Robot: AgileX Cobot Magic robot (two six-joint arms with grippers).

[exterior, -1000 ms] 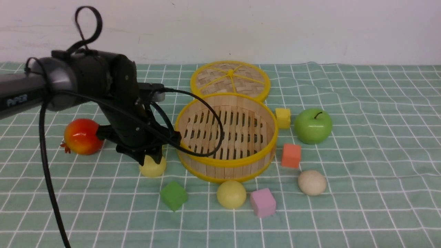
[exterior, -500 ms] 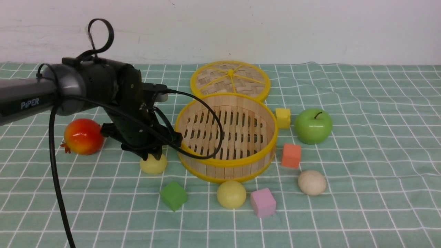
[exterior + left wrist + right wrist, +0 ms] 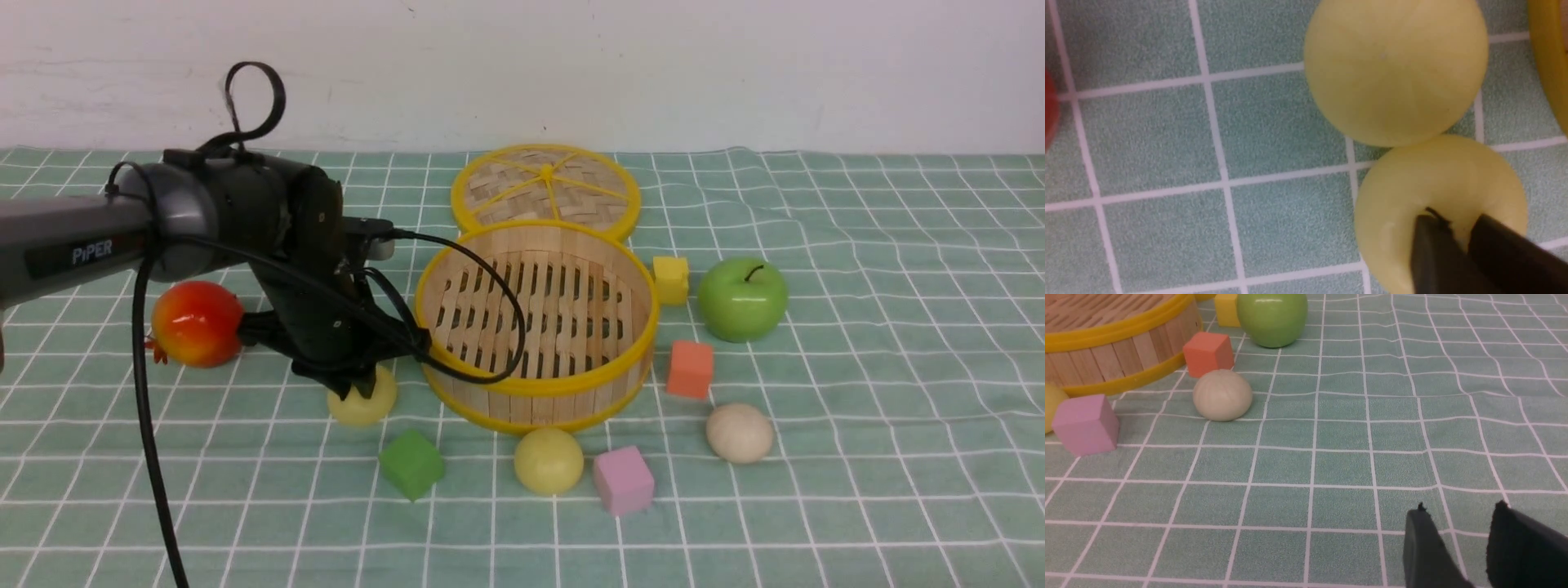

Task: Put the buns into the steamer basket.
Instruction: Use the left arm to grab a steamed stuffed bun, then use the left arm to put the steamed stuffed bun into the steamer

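Observation:
The steamer basket (image 3: 535, 384) stands mid-table and holds nothing. My left gripper (image 3: 359, 382) is just left of it, over a pale yellow bun (image 3: 362, 402) on the cloth. In the left wrist view the gripper (image 3: 1455, 220) has its jaws almost together, tips against the top of that bun (image 3: 1404, 212). A second yellow bun (image 3: 1396, 69) lies touching it; the arm hides this one in the front view. A third yellow bun (image 3: 549, 461) and a beige bun (image 3: 740, 433) lie in front of the basket. My right gripper (image 3: 1459, 506) is slightly open over bare cloth, far from the beige bun (image 3: 1222, 395).
The woven lid (image 3: 545, 189) lies behind the basket. A red fruit (image 3: 196, 324) sits left of my left arm and a green apple (image 3: 741, 298) right of the basket. Green (image 3: 411, 463), pink (image 3: 623, 479), orange (image 3: 690, 369) and yellow (image 3: 670, 279) cubes lie around the basket.
My left arm has settled a little lower over the yellow bun. The bun stays on the cloth. Nothing else has moved.

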